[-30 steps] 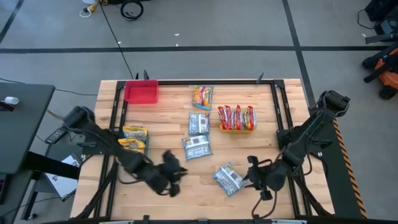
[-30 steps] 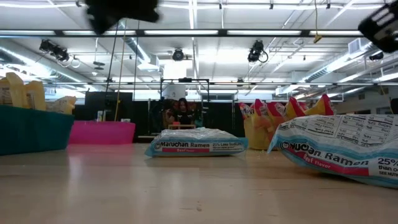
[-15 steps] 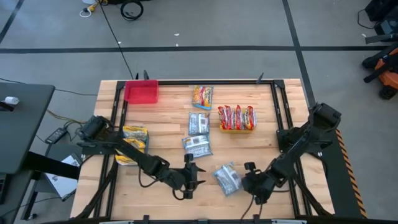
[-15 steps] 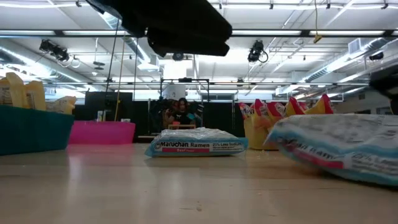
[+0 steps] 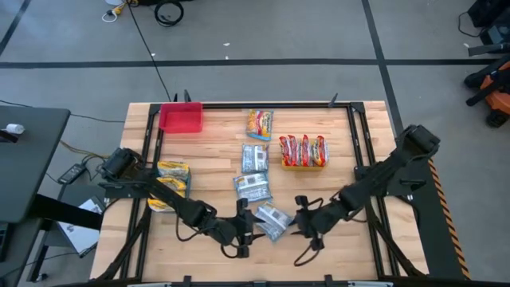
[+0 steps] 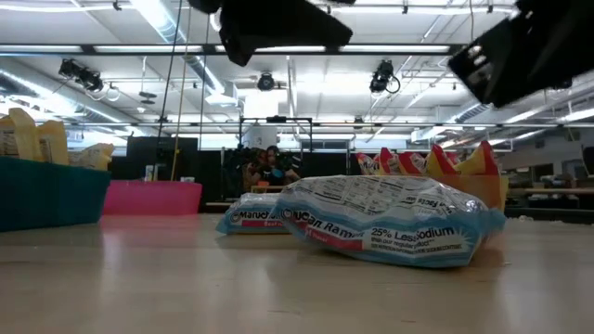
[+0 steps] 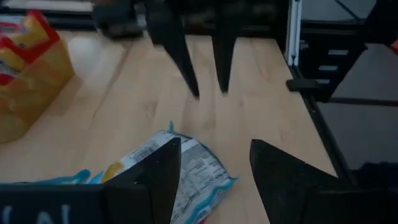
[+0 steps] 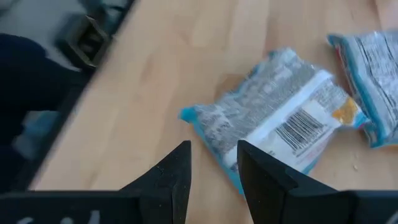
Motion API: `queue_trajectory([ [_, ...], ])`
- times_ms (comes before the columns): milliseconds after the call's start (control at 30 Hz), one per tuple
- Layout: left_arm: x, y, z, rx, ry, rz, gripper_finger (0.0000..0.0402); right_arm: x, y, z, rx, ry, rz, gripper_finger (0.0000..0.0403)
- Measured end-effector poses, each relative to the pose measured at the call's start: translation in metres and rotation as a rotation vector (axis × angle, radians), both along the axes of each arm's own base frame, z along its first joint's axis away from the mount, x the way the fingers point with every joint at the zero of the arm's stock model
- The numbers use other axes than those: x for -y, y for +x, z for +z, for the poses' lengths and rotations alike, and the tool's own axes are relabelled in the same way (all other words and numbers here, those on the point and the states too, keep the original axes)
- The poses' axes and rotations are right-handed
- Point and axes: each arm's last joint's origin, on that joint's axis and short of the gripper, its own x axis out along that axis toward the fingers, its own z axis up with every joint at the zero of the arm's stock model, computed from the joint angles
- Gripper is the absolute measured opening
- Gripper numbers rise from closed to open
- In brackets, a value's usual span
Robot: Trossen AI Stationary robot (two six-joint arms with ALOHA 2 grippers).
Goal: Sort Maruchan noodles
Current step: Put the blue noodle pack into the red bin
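Two arms converged on one silver-blue packet (image 5: 272,221) lying flat on the surface (image 5: 215,171) at its near middle. Left tool (image 5: 243,229) sat just left of it, fingers apart, nothing between them. Right tool (image 5: 307,224) sat just right of it, fingers partly apart and empty; the packet lay beyond their tips.

Risks, largest first:
- Tool-to-tool collision, both crowding the same packet.
- Packet sliding away on the smooth surface if only one side pushed.
- Crinkled film slipping from a shallow pinch.

Two more silver-blue packets (image 5: 253,173) lay farther back, unsorted.
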Motion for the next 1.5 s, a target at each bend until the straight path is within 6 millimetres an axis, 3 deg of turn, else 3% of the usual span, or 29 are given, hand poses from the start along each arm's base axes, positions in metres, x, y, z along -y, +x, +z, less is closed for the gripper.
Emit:
queue_trajectory([
  [100, -0.002, 0.010, 0.005, -0.063, -0.020, 0.002, 0.0197, 0.003, -0.015, 0.015, 0.005, -0.036, 0.007, 0.0135],
  [300, -0.002, 0.031, -0.001, -0.148, 0.159, -0.046, 0.0197, 0.011, -0.036, 0.030, 0.009, -0.131, -0.070, 0.0135],
  [567, -0.021, 0.051, -0.060, -0.312, 0.195, -0.106, 0.0197, 0.007, -0.037, 0.024, -0.032, -0.108, -0.073, 0.0135],
  [700, -0.020, 0.054, -0.071, -0.320, 0.252, -0.133, 0.0195, 0.003, -0.036, 0.016, -0.071, -0.104, -0.072, 0.0135],
  [800, -0.022, 0.055, -0.077, -0.340, 0.254, -0.127, 0.0169, 0.001, -0.036, 0.011, -0.084, -0.113, -0.069, 0.0135],
  [900, -0.028, 0.058, -0.078, -0.346, 0.177, -0.077, 0.0112, 0.000, -0.037, 0.010, -0.092, -0.110, -0.071, 0.0135],
  [1033, -0.044, 0.060, -0.066, -0.377, 0.037, -0.084, 0.0017, -0.002, -0.045, 0.019, -0.080, -0.087, -0.060, 0.0135],
  [1167, -0.067, 0.050, -0.040, -0.449, -0.009, -0.086, 0.0006, -0.004, -0.054, 0.029, -0.037, -0.067, -0.062, 0.0135],
  [1333, -0.111, 0.030, 0.028, -0.429, -0.119, -0.002, 0.0004, -0.012, -0.058, 0.027, -0.009, -0.064, -0.104, 0.0135],
  [1500, -0.153, 0.005, 0.076, -0.387, -0.340, 0.086, 0.0003, -0.021, -0.054, 0.016, -0.019, -0.052, -0.112, 0.0135],
])
